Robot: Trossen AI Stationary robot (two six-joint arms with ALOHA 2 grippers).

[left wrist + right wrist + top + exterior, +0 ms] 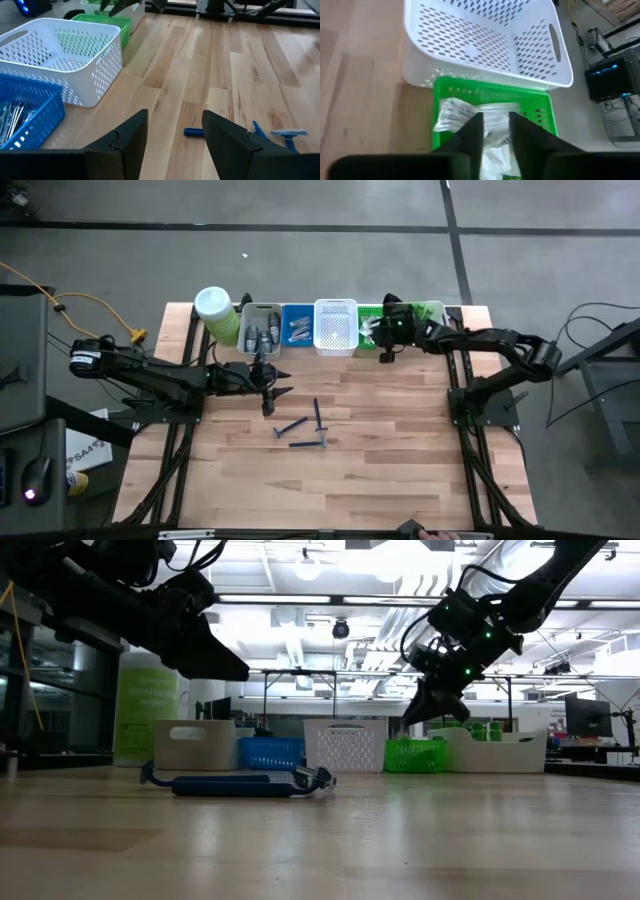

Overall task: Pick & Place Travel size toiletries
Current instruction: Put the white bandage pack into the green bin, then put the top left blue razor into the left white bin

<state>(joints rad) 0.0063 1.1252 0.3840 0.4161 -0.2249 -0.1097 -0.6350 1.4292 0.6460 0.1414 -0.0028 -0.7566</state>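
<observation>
Three blue razors (303,430) lie on the wooden table (400,470), well in front of the white basket (336,326). Left of that basket, the left gripper (272,383) hovers above the boards with its fingers spread and nothing between them. Just right of the white basket, the right gripper (384,340) hangs over the green bin (490,107) of clear sachets (454,116), fingers slightly parted, empty.
</observation>
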